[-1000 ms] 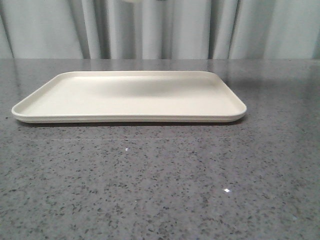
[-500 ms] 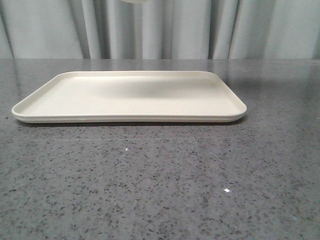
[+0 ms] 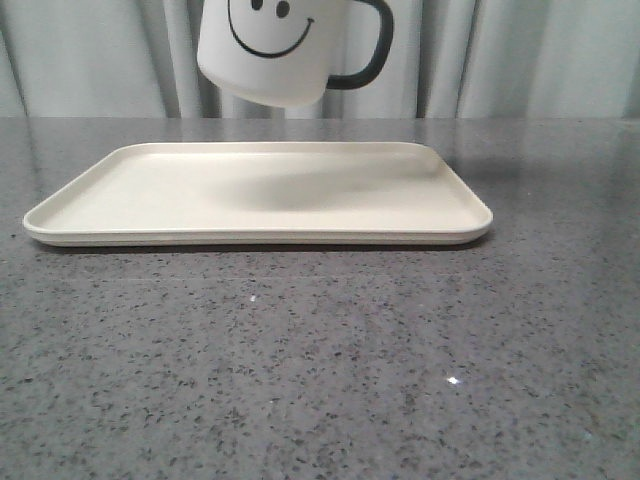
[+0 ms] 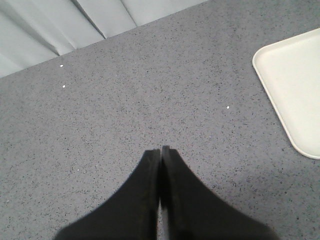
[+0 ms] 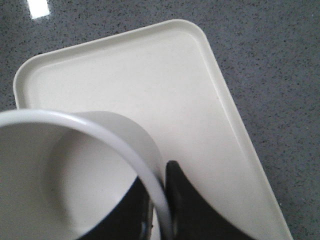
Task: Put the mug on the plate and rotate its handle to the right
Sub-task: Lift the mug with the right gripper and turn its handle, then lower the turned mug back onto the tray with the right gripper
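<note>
The white mug (image 3: 270,50) with a black smiley face hangs in the air above the back of the plate (image 3: 150,225), slightly tilted. Its black handle (image 3: 372,50) points right in the front view. In the right wrist view my right gripper (image 5: 161,170) is shut on the mug's rim (image 5: 125,145), one finger inside the wall and one outside, with the plate (image 5: 200,100) below. The handle is hidden in that view. My left gripper (image 4: 161,150) is shut on nothing, over bare table to the left of the plate's corner (image 4: 295,90).
The grey speckled table (image 3: 320,380) stretches in front of the plate. A pale curtain (image 3: 520,60) hangs behind the table's far edge. Neither arm shows in the front view.
The mug has come down into the front view from above; a second ago only its bottom showed at the top edge, above the bare plate. The shadow on the plate has darkened.
</note>
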`<state>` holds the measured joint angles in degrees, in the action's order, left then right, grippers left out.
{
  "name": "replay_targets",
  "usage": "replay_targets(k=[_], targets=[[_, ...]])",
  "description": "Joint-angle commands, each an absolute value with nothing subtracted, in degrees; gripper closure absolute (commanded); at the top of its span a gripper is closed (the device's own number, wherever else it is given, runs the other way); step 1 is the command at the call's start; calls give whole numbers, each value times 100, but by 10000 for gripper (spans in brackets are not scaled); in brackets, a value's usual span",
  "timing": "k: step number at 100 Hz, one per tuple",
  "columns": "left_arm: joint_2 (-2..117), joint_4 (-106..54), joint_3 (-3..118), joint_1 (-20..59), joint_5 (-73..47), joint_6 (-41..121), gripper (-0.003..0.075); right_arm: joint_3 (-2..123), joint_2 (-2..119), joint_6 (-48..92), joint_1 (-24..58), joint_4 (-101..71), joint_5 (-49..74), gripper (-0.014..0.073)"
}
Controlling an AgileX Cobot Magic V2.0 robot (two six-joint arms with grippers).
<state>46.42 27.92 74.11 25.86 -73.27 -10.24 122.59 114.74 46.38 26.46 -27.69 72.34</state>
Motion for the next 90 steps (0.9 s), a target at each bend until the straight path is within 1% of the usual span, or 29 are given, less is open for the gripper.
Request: replay_targets(k=[1, 56, 90], targets=[[4628, 2890, 7533, 2628, -7217, -1092, 740, 12388, 11299, 4714, 2675, -2958, 7651, 708], [4628, 2890, 7533, 2628, -7217, -1092, 740, 12388, 11837, 4708, 2720, -2880, 7651, 708], [4628, 2890, 7533, 2628, -7217, -1092, 740, 12388, 11863, 4708, 2720, -2880, 7651, 708]])
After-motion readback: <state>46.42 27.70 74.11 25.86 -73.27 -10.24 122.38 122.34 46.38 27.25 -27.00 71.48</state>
